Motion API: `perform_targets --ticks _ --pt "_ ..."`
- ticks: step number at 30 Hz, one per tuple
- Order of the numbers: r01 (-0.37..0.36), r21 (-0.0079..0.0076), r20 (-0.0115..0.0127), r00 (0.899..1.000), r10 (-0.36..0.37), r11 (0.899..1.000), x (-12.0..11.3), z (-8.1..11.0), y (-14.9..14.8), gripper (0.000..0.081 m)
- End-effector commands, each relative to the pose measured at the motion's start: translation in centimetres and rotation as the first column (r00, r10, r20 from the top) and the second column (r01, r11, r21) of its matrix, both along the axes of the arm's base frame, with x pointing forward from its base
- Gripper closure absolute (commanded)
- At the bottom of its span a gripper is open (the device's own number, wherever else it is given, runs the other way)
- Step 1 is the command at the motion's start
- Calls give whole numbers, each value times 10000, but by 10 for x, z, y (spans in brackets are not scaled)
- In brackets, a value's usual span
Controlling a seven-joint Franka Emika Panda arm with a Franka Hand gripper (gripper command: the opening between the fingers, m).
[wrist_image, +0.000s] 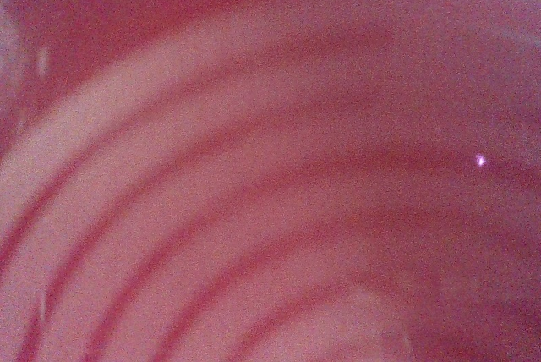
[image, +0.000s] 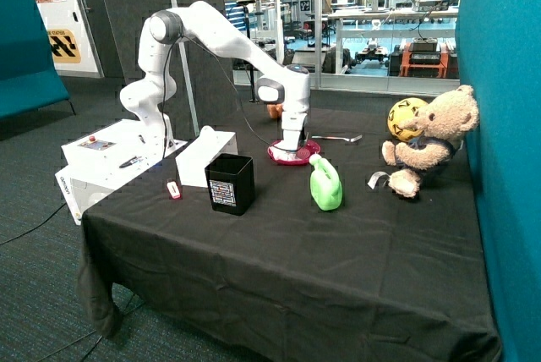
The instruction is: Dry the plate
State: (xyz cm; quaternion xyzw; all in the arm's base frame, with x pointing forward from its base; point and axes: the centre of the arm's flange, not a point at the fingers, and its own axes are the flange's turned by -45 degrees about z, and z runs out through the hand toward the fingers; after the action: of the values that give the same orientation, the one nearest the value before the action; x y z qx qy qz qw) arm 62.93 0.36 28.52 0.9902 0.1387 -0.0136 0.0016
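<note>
The pink-magenta plate (image: 276,156) lies flat on the black tablecloth near the middle of the table, behind the green object. My gripper (image: 292,150) points straight down and sits right on the plate, with something pale under its tip. The wrist view is filled by the plate's pink surface (wrist_image: 270,176) with curved concentric ridges, seen from very close. No cloth or towel can be made out for certain.
A black cup (image: 230,183) stands toward the table's front. A green plastic object (image: 325,186) lies just in front of the plate. A metal utensil (image: 338,137) lies behind it. A teddy bear (image: 427,138) with a yellow ball (image: 404,118) sits by the teal wall. A white box (image: 205,156) is beside the robot base.
</note>
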Motion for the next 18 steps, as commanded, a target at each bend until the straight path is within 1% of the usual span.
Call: perform_targets --ticks 1,7,13,18 --pt "-153 69 265 9995 151 9999 -41 0 -5 808" --pt "-462 69 265 9986 460 9989 -46 -3 7 808" --pt "-700 69 265 9972 698 9975 -41 -6 30 808" --pt "-806 69 265 9964 804 9967 -37 -8 44 808"
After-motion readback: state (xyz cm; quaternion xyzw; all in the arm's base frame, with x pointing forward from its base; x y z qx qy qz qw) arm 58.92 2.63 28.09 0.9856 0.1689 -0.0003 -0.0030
